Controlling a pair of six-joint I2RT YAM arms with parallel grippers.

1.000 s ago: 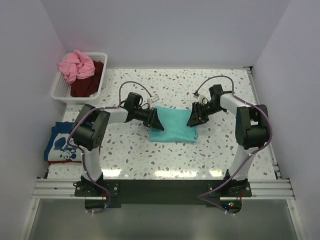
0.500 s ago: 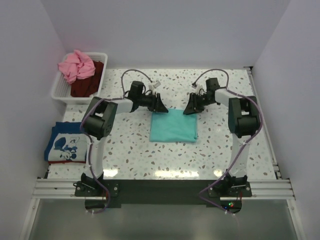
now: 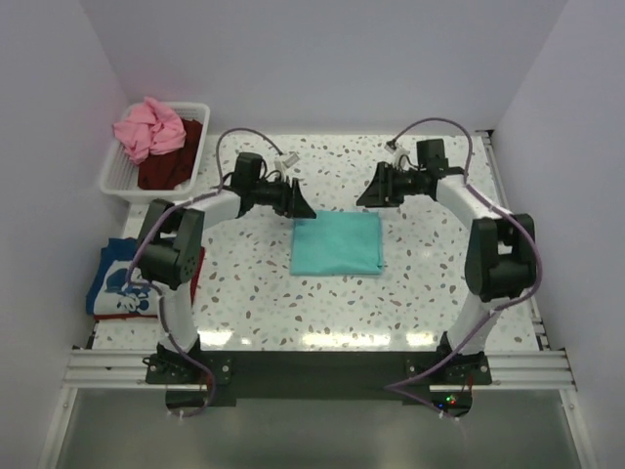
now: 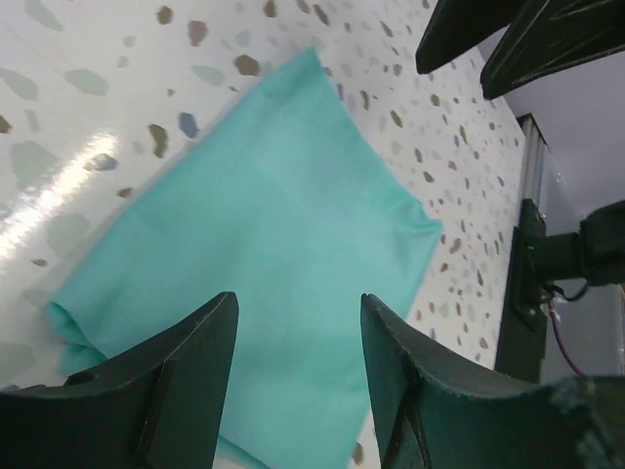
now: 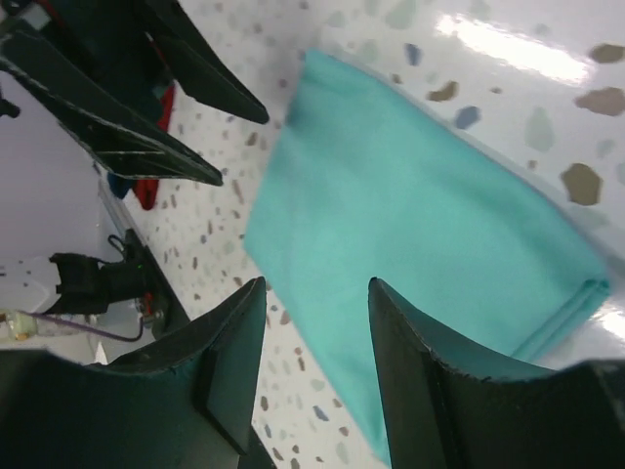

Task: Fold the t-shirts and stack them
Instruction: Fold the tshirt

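A teal-green t-shirt (image 3: 336, 244) lies folded flat in a rectangle at the middle of the table; it fills the left wrist view (image 4: 264, 244) and the right wrist view (image 5: 420, 215). My left gripper (image 3: 301, 206) is open and empty, raised just past the shirt's far left corner. My right gripper (image 3: 366, 196) is open and empty, raised past its far right corner. A folded blue t-shirt with white print (image 3: 127, 278) lies on a red one (image 3: 198, 269) at the table's left edge. Pink (image 3: 148, 127) and dark maroon (image 3: 172, 161) t-shirts lie in the basket.
The white slatted basket (image 3: 115, 176) stands at the far left corner. White walls close in the table on the left, back and right. A metal rail (image 3: 312, 366) with both arm bases runs along the near edge.
Both grippers have let go of the teal shirt's far edge and drawn back and up, away from it. The shirt now lies flat and a little squarer.
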